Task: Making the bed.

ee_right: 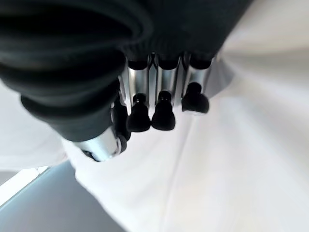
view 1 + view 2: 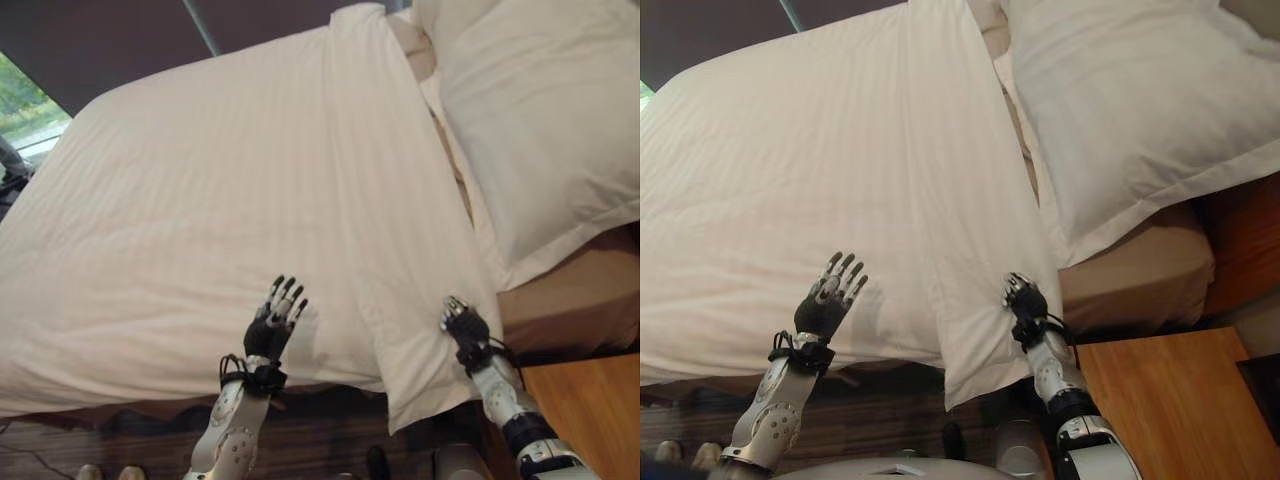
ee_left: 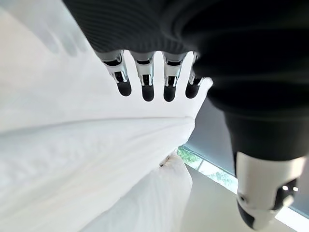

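A white striped duvet covers the bed, with a folded band running across it near the head end. A large white pillow lies at the head, to the right. My left hand is raised just above the duvet's near edge, open with its fingers straight and spread. My right hand is moving fast over the folded band's corner, where it hangs over the bed's side. Its fingers are curled in toward the palm, and I see no cloth between them.
The tan mattress side shows under the pillow. A wooden nightstand stands at the lower right beside my right arm. A window lies beyond the bed's far left corner. Dark floor runs along the bed's near edge.
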Robot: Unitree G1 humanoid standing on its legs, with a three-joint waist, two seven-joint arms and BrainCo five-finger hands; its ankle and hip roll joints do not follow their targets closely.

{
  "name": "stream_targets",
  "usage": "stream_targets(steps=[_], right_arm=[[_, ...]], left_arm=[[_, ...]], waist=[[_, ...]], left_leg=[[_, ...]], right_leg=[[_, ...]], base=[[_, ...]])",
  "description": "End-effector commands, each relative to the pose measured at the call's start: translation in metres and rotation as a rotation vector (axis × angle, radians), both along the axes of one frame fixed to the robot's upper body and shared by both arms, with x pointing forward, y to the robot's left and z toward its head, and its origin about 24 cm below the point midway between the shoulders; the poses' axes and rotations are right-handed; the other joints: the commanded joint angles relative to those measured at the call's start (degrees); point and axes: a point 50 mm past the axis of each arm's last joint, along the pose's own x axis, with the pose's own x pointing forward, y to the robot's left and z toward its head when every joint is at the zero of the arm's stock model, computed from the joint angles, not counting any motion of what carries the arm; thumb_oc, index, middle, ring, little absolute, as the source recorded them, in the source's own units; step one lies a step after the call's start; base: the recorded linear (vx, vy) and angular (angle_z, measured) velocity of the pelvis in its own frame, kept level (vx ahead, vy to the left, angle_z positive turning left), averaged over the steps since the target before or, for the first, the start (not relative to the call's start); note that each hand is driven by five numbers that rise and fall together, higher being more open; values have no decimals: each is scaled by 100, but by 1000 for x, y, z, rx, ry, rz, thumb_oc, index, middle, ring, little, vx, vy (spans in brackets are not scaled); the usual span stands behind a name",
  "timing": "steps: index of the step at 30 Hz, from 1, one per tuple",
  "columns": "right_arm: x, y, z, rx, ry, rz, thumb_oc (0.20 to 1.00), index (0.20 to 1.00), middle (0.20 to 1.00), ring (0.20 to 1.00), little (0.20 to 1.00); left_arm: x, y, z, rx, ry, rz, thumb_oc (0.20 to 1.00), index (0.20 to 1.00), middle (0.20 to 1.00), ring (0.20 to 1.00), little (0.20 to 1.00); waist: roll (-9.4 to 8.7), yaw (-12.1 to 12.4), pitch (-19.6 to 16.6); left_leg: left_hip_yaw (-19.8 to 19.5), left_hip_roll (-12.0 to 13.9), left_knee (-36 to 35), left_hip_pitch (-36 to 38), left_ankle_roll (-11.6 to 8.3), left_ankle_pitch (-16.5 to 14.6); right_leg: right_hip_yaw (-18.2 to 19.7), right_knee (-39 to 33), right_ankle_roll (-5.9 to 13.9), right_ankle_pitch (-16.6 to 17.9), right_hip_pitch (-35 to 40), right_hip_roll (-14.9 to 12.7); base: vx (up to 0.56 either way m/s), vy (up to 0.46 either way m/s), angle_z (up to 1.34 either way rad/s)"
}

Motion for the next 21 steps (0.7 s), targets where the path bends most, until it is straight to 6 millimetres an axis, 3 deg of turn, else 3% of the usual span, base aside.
stream_targets(steps=[1,5,9,13,16,17,18,21], right_arm=[[-183,-100,-59,-180,715,-421,200,200,200,200,200],[-196,-93,-64,-171,750,-403,200,200,200,200,200],[-184,-81,-67,-176,718,-325,200,200,200,200,200],[-155,-79,-59,-189,601,-306,200,200,200,200,200],[-113,-84,-36,-216,377,-321,225,225,225,225,225],[-99,-83,-24,-226,288,-315,1000,1000,1000,1000,1000],[-82,-80,-7,-234,160,-302,1000,1000,1000,1000,1000],[-58,-63,14,-275,18,-195,1000,1000,1000,1000,1000]], left_arm=[[-3,2,-2,40,-15,-37,1000,1000,1000,1000,1000],[-11,-3,-17,39,53,-79,1000,1000,1000,1000,1000],[-12,-3,-19,56,63,-85,1000,1000,1000,1000,1000],[-11,-4,-22,96,72,-107,1000,1000,1000,1000,1000],[-20,-12,-32,102,122,-199,1000,1000,1000,1000,1000],[-24,-13,-36,119,137,-224,1000,1000,1000,1000,1000],[-30,-14,-41,136,160,-265,1000,1000,1000,1000,1000],[-43,-9,-49,181,209,-283,1000,1000,1000,1000,1000]], waist=[[38,-294,205],[-100,-375,123],[-209,-376,33],[-294,-371,-56],[-329,-412,-149],[-333,-427,-162],[-335,-465,-182],[-360,-423,-170]], left_leg=[[-90,-12,59,-452,-244,526],[-67,25,59,-323,-226,463],[-78,47,59,-256,-223,438],[-90,69,59,-200,-222,420],[-65,82,59,-163,-211,412],[-51,87,59,-151,-207,408],[-37,91,59,-136,-202,402],[90,123,59,-113,-187,385]], right_leg=[[11,87,-6,-855,746,161],[35,87,-10,-879,863,200],[40,87,-23,-888,923,224],[27,87,-26,-895,995,237],[33,87,-23,-879,1019,255],[44,87,-24,-873,1023,259],[56,87,-21,-864,1031,258],[25,87,24,-808,998,276]], base=[[45,-6,11],[16,1,-13],[-9,-4,-12],[-4,0,1],[-7,10,5],[0,0,0],[-33,24,-4],[-34,7,-10]])
